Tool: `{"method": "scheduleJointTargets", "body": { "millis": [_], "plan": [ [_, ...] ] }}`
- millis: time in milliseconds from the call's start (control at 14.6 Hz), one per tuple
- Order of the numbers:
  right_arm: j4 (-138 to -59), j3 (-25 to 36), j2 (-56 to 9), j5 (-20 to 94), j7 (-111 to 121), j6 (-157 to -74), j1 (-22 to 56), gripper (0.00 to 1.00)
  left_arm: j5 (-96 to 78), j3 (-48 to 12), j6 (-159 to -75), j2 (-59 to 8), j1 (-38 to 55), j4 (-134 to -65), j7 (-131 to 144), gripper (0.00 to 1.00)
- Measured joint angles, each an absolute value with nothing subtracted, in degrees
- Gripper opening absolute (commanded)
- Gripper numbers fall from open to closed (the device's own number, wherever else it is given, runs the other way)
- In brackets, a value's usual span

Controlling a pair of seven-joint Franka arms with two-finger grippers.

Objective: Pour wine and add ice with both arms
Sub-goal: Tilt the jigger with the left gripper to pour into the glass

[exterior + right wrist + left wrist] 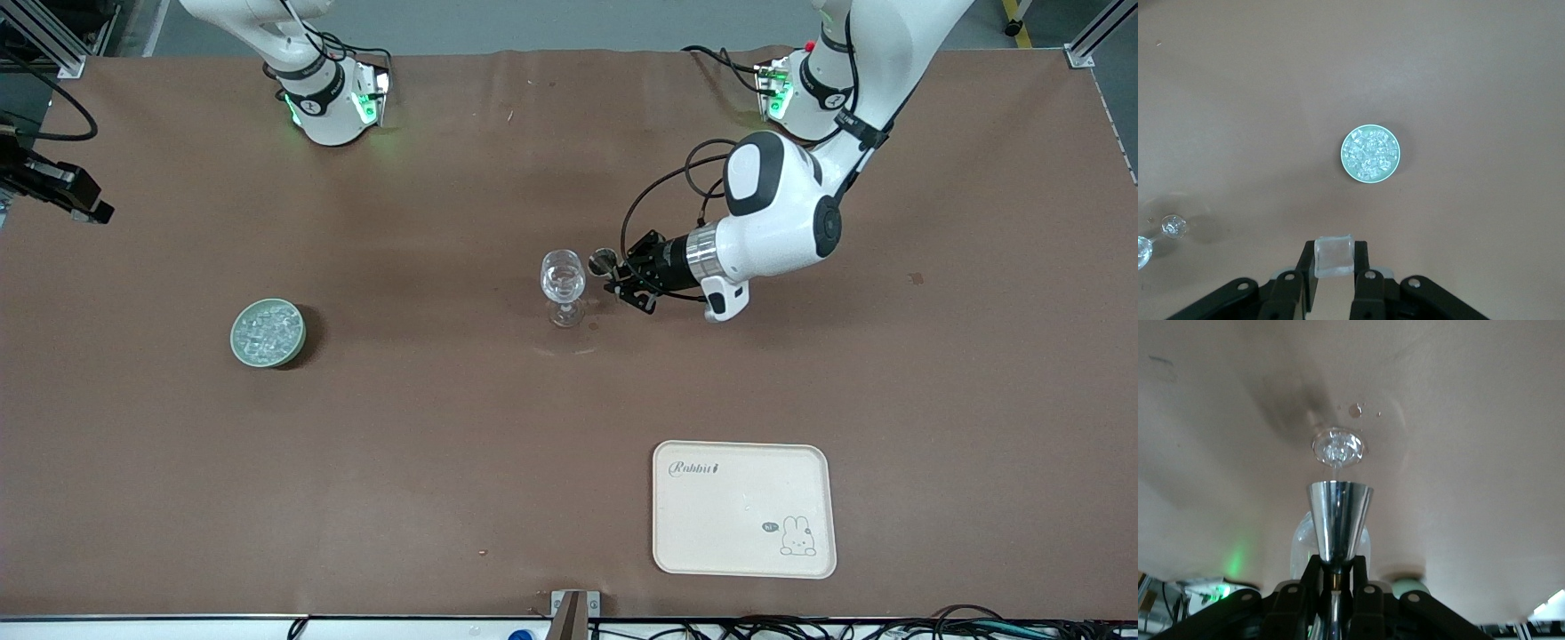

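While green bowl (268,332) holds ice (1369,155), stemmed glass (563,285) stands clear.

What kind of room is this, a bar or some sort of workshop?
Likely a robotics lab: two white arms bolted along a brown-covered table, aluminium framing at its corners, and cables along its edge. The stemmed glass looks like a prop.
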State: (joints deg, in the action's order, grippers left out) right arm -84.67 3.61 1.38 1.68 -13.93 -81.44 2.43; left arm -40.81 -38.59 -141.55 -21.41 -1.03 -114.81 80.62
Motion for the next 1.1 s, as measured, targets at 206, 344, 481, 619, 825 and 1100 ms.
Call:
{"method": "scheduleJointTargets", "body": {
  "millis": [206,344,481,619,825,1100],
  "plan": [
    [-84.67,3.67,1.37,1.69,-13.93,-81.44,2.37,0.01,-32.62,-40.08,-141.79,-22.58,-0.98,-113.30,87.50,0.02],
    [-84.68,3.69,1.34,1.69,-13.93,-81.44,2.36,0.01,-27.13,-40.59,-141.95,-23.85,-0.64,-111.81,92.02,0.02],
    [-84.68,3.69,1.33,1.69,-13.93,-81.44,2.36,0.01,-21.32,-40.71,-141.98,-25.22,0.01,-110.21,96.40,0.02],
    [-84.68,3.69,1.33,1.69,-13.93,-81.44,2.36,0.01,-17.03,-40.84,-142.00,-26.18,0.70,-109.24,99.66,0.02],
    [-84.68,3.69,1.30,1.69,-13.93,-81.44,2.36,0.01,-12.56,-41.92,-142.06,-27.05,0.87,-108.08,103.64,0.02],
    [-84.68,3.69,1.29,1.78,-13.93,-81.44,2.36,0.01,-5.41,-43.40,-142.03,-27.20,0.96,-107.32,107.70,0.02]
  ]
}}
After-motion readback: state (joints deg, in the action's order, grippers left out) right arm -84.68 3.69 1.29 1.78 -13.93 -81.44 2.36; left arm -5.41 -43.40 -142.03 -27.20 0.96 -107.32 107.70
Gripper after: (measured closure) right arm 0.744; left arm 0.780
